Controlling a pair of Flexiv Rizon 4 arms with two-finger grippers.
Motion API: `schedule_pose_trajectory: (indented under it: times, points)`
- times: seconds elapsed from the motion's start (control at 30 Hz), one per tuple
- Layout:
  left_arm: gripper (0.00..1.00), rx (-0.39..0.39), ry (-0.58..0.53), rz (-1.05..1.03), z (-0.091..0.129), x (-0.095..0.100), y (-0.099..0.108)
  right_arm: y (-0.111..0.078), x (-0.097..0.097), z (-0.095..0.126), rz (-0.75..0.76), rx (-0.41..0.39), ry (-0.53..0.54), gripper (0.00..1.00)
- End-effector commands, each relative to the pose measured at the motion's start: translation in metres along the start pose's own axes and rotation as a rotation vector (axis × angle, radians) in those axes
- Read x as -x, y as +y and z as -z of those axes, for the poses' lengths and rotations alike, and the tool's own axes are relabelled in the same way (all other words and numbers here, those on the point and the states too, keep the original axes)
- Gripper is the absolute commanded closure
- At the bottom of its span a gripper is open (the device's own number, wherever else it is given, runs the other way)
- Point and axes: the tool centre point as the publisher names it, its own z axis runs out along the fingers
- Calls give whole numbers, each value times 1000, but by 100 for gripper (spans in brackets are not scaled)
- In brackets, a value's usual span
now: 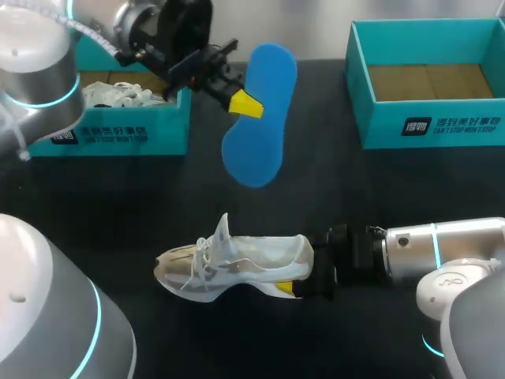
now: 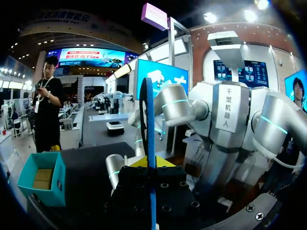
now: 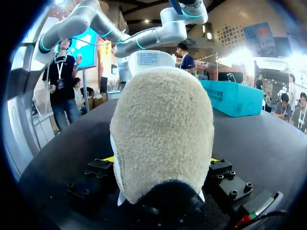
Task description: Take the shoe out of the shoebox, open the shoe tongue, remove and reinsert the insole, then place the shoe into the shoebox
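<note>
Now left hand [image 1: 246, 103] pinches insole [image 1: 256, 150], right hand [image 1: 302, 275] grips shoe [image 1: 229, 264]; both shoeboxes [image 1: 442, 126] carry black print.

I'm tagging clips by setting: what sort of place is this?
Probably a robot shoe-handling bench: a black table holds an empty teal shoebox, the left gripper pinches a blue insole, and the right gripper clamps a white sneaker by its heel.

Teal shoeboxes: 2 (left shoebox [image 1: 118, 134], right shoebox [image 1: 430, 126]).
White shoes: 2 (sneaker [image 1: 237, 264] on table [image 1: 379, 197]; laced shoe [image 1: 118, 95] in left shoebox).
Blue insole [image 1: 260, 118]: 1.
Robot arms: 2.
Yellow-tipped grippers: 2 (left gripper [image 1: 248, 104], right gripper [image 1: 304, 272]).
Black table: 1.
</note>
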Motion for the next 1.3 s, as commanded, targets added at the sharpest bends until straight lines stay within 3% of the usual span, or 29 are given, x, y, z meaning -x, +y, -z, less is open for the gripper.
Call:
schedule_pose_trajectory:
  times: [0.03,0.17,0.77,1.03,1.3]
  points:
    - [100,-24,-343,38,5,-38,2,-1,-1,-2,-1,-5,1,100]
    - [100,-53,-336,138,2,-49,-2,-1,-1,-2,-1,-5,1,100]
    - [100,-53,-336,138,2,-49,-2,-1,-1,-2,-1,-5,1,100]
    - [100,-205,-375,181,-6,-64,-14,-1,-1,-2,-1,-5,1,100]
    - [100,-238,-439,291,-18,-93,-32,-1,-1,-2,-1,-5,1,100]
